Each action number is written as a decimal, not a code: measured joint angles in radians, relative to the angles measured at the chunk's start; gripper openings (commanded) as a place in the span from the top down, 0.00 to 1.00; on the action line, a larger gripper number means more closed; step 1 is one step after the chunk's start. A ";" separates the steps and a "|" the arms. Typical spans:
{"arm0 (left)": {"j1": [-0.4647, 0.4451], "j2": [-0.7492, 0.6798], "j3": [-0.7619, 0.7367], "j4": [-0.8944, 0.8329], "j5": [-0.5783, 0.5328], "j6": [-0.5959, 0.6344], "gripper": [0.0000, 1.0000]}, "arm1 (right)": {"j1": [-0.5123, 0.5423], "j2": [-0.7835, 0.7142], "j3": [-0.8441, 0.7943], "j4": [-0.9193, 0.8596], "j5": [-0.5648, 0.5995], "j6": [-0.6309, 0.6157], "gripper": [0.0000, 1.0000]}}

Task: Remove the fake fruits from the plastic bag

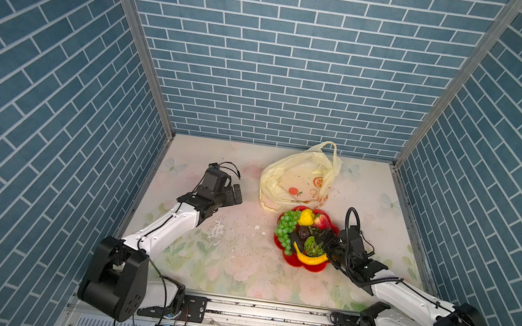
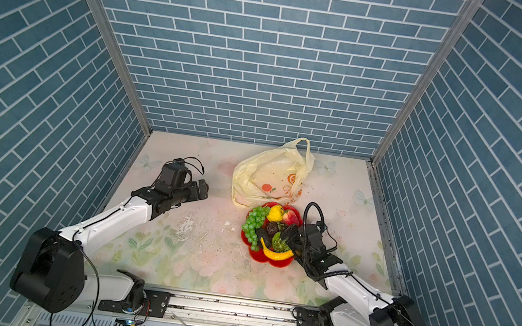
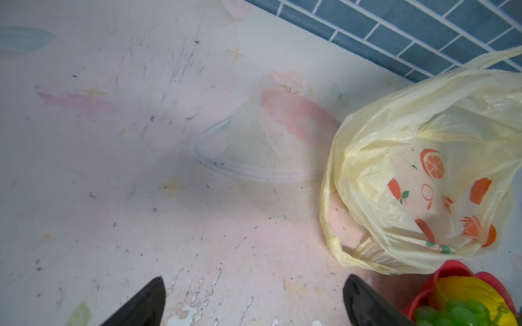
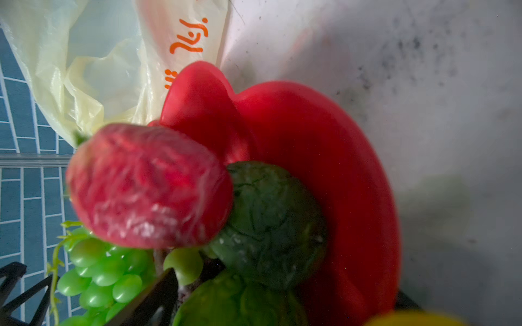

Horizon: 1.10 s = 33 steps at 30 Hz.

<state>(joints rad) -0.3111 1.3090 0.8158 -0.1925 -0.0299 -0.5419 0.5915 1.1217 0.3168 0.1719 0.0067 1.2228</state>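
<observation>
Top views both show our fake fruits (image 1: 303, 234) heaped on the red plate (image 1: 309, 267), the plastic bag (image 1: 294, 183) slack at its eleven o'clock, apparently emptied; left gripper (image 1: 236, 195) and right gripper (image 1: 324, 240) gape, holding nothing.

Orange lettering (image 4: 188, 42) on the plastic bag (image 4: 107, 73), right at its near edge in the right wrist view: a few curly strokes, turned sideways, and not a word of it can be made out. In both top views that print is too small to read.
</observation>
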 measured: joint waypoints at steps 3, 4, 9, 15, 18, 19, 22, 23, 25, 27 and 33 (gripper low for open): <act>0.011 0.000 -0.013 -0.002 -0.008 0.003 0.01 | 0.008 0.051 0.017 0.047 -0.001 0.000 0.01; 0.014 0.000 -0.014 -0.005 -0.011 0.004 0.01 | 0.010 0.067 0.024 0.058 -0.001 0.000 0.01; 0.022 0.000 -0.014 -0.004 -0.013 0.009 0.01 | 0.029 0.140 0.065 0.103 -0.002 -0.006 0.01; 0.031 0.000 -0.016 -0.003 -0.015 0.015 0.01 | 0.049 0.238 0.118 0.153 -0.007 -0.016 0.01; 0.032 0.000 -0.023 -0.004 -0.017 0.016 0.01 | 0.058 0.262 0.137 0.164 -0.010 -0.020 0.01; 0.033 0.000 -0.025 -0.004 -0.018 0.018 0.01 | 0.058 0.262 0.140 0.161 -0.009 -0.025 0.01; 0.034 0.000 -0.030 -0.004 -0.023 0.023 0.01 | 0.059 0.251 0.153 0.119 -0.004 -0.052 0.01; 0.034 0.000 -0.031 -0.004 -0.026 0.024 0.01 | 0.060 0.241 0.154 0.104 0.000 -0.058 0.01; 0.034 0.000 -0.031 -0.003 -0.035 0.028 0.01 | 0.059 0.200 0.154 0.050 0.013 -0.080 0.01; 0.035 0.000 -0.032 -0.003 -0.043 0.033 0.01 | 0.055 0.147 0.154 -0.003 0.029 -0.104 0.01; 0.036 0.000 -0.036 -0.004 -0.088 0.052 0.01 | 0.008 0.000 0.154 -0.146 0.051 -0.185 0.01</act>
<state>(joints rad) -0.2749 1.3087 0.7799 -0.1963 -0.1181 -0.4896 0.5995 1.1221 0.4706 0.0257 0.0578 1.0382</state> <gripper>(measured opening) 0.994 0.989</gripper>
